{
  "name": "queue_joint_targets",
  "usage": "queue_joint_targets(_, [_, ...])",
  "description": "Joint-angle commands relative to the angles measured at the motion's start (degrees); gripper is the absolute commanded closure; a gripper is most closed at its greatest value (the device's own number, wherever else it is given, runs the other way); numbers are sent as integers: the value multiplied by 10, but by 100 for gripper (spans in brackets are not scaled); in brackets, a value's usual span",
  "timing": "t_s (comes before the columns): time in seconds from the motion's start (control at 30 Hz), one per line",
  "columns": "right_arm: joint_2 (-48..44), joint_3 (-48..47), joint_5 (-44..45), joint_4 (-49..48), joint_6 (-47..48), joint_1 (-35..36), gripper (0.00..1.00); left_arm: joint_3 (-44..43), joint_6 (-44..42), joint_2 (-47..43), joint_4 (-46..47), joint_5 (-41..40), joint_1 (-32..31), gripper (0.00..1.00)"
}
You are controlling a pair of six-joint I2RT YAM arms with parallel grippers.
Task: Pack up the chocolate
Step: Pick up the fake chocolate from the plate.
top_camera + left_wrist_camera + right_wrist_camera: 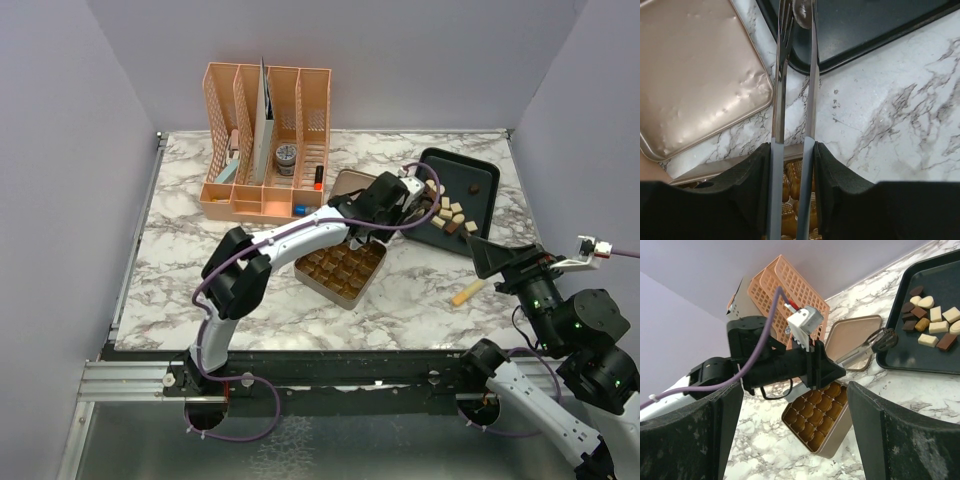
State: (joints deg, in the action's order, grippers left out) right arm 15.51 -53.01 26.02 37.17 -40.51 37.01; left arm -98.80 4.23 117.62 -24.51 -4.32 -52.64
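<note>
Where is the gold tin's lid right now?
In the top view the lid lies mid-table, between the orange organizer and the black tray, just behind the open tin.

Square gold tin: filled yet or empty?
Empty where visible: the square gold tin shows only bare gold cells, and the chocolate pieces lie on the black rectangular tray.

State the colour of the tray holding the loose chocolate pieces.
The tray is black, clearest in the top external view.
</note>
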Motion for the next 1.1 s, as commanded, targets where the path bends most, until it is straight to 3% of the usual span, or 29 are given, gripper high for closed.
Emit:
queue_joint_targets(0.0, [-1,7,-10,12,-7,-2,11,8,24,-66,34,-2,-5,76])
queue_joint_targets(0.37, [-1,10,-2,24,-7,-2,11,86,65,-169,6,-56,0,76])
queue_joint_targets(0.8, [6,23,4,47,4,-2,11,205,113,-326,-93,-109,46,76])
queue_joint_targets(1.07, [24,13,8,48,22,-2,11,251,139,-374,-132,-114,75,76])
